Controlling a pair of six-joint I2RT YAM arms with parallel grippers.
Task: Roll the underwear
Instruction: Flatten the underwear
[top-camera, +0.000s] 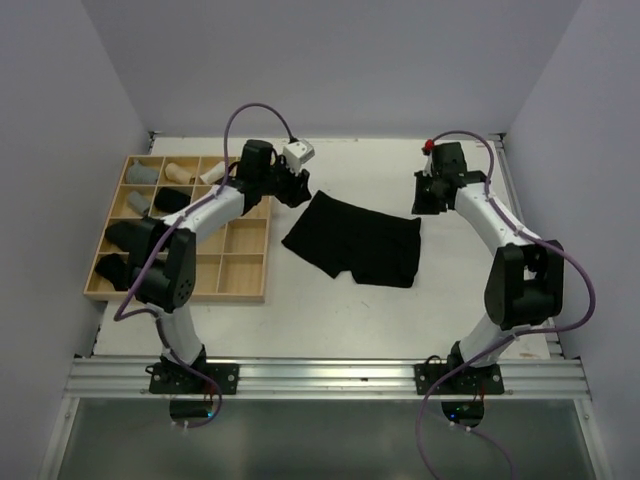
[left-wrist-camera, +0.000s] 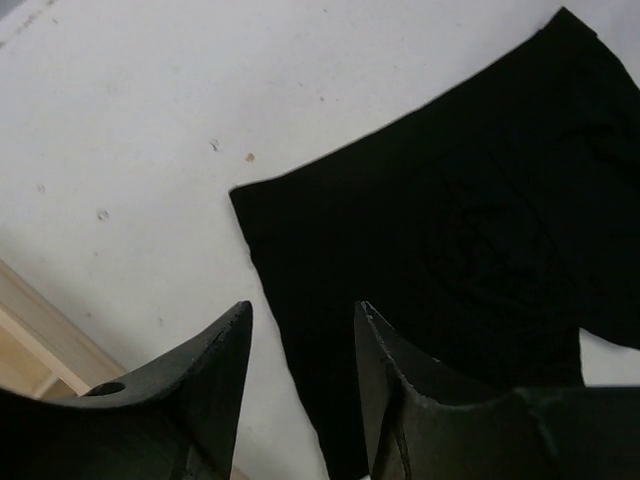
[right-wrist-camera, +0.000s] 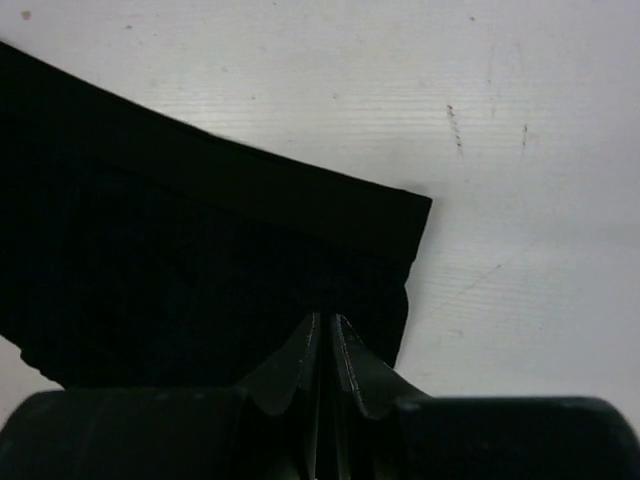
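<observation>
We are keeping the left gripper (left-wrist-camera: 300, 312), fingers apart, near the upper left corner of the flat black underwear (top-camera: 355, 240). At its upper right corner the right gripper (right-wrist-camera: 323, 320) is sitting almost together, and we cannot tell if it is pinching the cloth.

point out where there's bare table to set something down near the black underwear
Widest bare table is the near strip between the black underwear and the arm bases. A narrower strip runs behind it, between the left gripper and right gripper. Crowded on the left: the wooden grid tray under the left arm.
</observation>
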